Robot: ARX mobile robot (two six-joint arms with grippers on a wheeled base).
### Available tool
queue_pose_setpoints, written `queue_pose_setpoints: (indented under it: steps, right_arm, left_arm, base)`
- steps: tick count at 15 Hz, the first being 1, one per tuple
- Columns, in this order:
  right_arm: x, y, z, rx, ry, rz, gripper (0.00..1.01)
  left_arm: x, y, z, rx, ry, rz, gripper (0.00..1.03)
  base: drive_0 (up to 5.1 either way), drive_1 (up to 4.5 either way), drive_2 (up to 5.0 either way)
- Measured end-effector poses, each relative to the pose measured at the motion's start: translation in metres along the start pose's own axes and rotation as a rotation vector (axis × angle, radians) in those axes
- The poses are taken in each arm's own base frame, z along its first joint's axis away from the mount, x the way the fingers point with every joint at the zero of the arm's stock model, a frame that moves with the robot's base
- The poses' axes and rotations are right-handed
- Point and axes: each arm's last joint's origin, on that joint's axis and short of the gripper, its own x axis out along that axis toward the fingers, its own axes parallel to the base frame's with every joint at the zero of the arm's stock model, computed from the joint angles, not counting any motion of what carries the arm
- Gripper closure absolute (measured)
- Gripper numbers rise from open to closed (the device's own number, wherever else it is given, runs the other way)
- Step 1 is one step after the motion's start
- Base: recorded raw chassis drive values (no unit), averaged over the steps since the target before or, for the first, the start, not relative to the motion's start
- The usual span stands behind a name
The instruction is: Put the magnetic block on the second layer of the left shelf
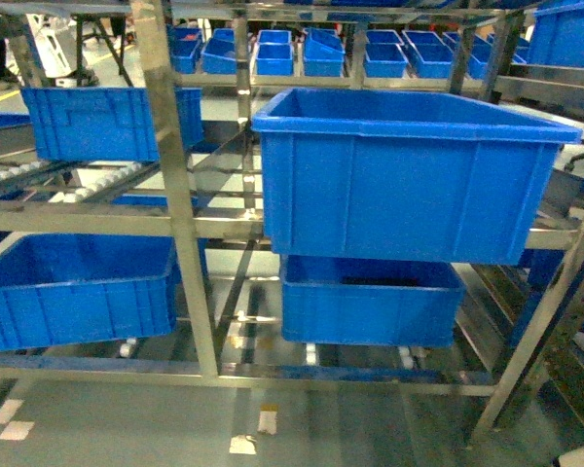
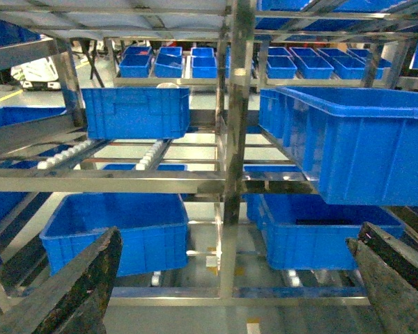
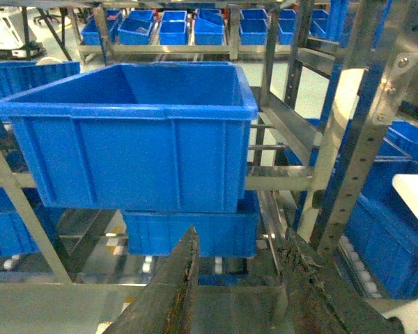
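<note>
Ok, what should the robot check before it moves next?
1. Red magnetic block in sight: not ok, no view shows it.
2. Left gripper holding it: not ok, jaws wide apart and empty.
3. Right gripper holding it: not ok, nothing between its fingers.
4. Room on the left shelf second layer: ok, bare rollers in front of the blue crate.
5. Shelf within reach: cannot tell.

The big crates (image 1: 399, 175) are plain bright blue, and the small bins (image 1: 273, 53) far behind have the same blue. The rack (image 1: 180, 209) is shiny silver steel, with white rollers (image 2: 150, 154). The floor (image 1: 127, 418) is pale grey-green.
</note>
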Motion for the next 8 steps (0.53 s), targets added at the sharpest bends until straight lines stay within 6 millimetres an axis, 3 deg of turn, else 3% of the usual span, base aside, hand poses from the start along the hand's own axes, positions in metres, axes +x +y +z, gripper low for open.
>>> queue_pose_setpoints:
  steps: [7, 8]
  right_arm:
    - [0.0, 0.0001, -0.0001, 0.0, 0.0, 0.003, 0.7]
    - [-0.0004, 0.0001, 0.0009, 0.0, -0.008, 0.003, 0.7]
  left_arm:
    - [0.0, 0.0, -0.0001, 0.0, 0.002, 0.001, 0.05]
    - [0.0, 0.0, 0.0005, 0.0, -0.005, 0.0, 0.05]
  base:
    - [0.0, 0.0, 0.0]
    - [0.0, 4.29, -4.3]
